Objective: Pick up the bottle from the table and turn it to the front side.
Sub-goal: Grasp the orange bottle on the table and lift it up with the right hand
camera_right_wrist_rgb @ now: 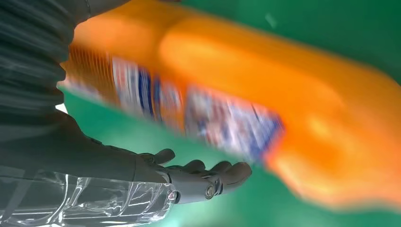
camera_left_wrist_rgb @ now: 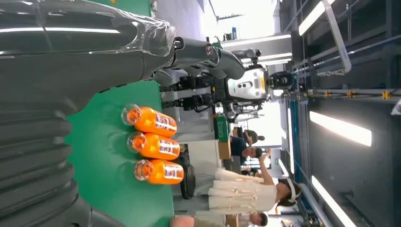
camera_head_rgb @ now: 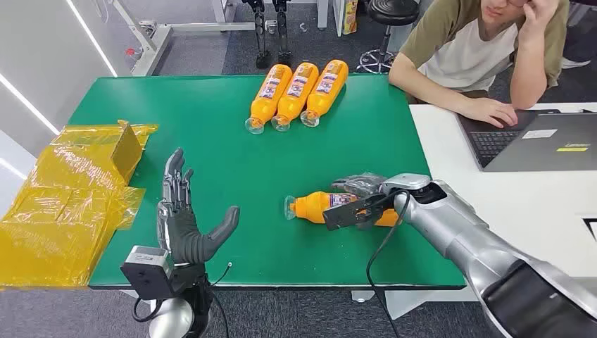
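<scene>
Green surface [camera_head_rgb: 211,141] carries the lying bottle [camera_head_rgb: 313,206]; the right hand [camera_head_rgb: 359,186] reaches around it, grip uncertain, left hand [camera_head_rgb: 184,225] spread empty. Next: close, lift, rotate.

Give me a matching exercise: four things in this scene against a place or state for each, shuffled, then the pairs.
Things:
1. lone bottle
2. three bottles
3. left hand
4. laptop

States:
A. open, holding nothing
B. on the white table
C. side by side at the far edge of the green table
D. lying on its side at the right hand

Pairs: 1-D, 2-C, 3-A, 4-B
</scene>
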{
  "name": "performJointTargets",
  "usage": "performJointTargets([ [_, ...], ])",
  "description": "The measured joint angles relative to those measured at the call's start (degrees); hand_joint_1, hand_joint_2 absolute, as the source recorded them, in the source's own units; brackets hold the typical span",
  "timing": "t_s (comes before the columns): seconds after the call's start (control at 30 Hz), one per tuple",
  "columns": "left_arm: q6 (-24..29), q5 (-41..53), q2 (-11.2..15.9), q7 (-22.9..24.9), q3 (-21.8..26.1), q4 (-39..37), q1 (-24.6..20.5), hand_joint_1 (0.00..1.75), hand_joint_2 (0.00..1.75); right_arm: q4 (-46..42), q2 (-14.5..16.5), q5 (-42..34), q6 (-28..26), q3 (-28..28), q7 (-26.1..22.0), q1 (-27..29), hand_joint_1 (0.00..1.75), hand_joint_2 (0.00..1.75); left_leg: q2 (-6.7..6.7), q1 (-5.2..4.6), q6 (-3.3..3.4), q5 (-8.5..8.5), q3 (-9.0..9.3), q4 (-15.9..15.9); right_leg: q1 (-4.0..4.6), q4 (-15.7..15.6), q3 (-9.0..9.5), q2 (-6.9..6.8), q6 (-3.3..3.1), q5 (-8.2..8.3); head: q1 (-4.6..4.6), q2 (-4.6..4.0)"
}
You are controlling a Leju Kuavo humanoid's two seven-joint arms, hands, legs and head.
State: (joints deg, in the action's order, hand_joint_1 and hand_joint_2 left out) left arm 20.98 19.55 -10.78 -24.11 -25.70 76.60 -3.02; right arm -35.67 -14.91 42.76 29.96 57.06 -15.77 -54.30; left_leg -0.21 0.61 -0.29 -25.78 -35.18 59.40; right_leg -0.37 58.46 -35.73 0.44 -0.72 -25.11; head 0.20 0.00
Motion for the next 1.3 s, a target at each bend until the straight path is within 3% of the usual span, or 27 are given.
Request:
performJointTargets([
  [0.37, 0.5, 0.0, 0.0, 0.3, 0.0, -0.3, -0.1, 0.0, 1.75, 5.6, 0.1, -0.4, 0.9, 4.0, 1.5, -1.7, 0.0, 1.75, 0.02, 0.01, 0.0, 0.0, 0.02, 0.0, -0.01, 0.0, 0.0, 0.02, 0.0, 0.0, -0.01, 0.0],
  [0.4, 0.6, 0.0, 0.0, 0.4, 0.0, -0.3, -0.1, 0.0, 1.75, 5.8, 0.1, -0.3, 0.8, 4.3, 1.9, -1.9, 0.11, 1.75, 0.02, 0.01, 0.0, 0.0, 0.03, 0.0, -0.01, 0.0, 0.0, 0.02, 0.0, 0.0, -0.01, 0.0],
  [0.5, 0.9, 0.1, 0.0, 0.6, 0.0, -0.3, -0.1, 0.0, 1.75, 6.7, 0.2, -0.2, -0.1, 5.3, 3.4, -2.3, 1.42, 1.75, 0.01, 0.01, 0.0, 0.0, 0.03, 0.0, 0.0, 0.0, 0.0, 0.01, 0.0, 0.0, 0.0, 0.0],
  [0.53, 1.0, 0.2, 0.0, 0.7, 0.0, -0.3, -0.1, 0.0, 1.75, 7.0, 0.2, -0.1, -0.4, 5.6, 3.9, -2.4, 1.75, 1.75, 0.01, 0.01, 0.01, 0.01, 0.03, 0.0, 0.0, 0.0, 0.0, 0.01, 0.0, 0.0, 0.0, 0.0],
  [1.1, 1.2, 0.5, 0.0, 0.7, 0.0, -0.3, 0.1, 0.0, 1.75, 9.3, 0.2, 0.7, -3.9, 7.8, 5.5, -3.7, 1.75, 1.75, 0.01, 0.0, 0.03, 0.02, 0.06, 0.0, 0.0, 0.0, 0.04, 0.01, 0.0, 0.0, -0.01, 0.0],
  [1.3, 1.2, 0.8, 0.0, 0.7, 0.0, -0.3, 0.7, 0.0, 1.75, 9.3, 0.2, 0.7, -10.8, 7.8, 5.7, -2.7, 1.75, 1.75, 0.01, 0.0, 0.03, 0.02, 0.03, 0.0, 0.0, 0.0, 0.04, 0.0, 0.0, 0.01, 0.0, 0.0],
])
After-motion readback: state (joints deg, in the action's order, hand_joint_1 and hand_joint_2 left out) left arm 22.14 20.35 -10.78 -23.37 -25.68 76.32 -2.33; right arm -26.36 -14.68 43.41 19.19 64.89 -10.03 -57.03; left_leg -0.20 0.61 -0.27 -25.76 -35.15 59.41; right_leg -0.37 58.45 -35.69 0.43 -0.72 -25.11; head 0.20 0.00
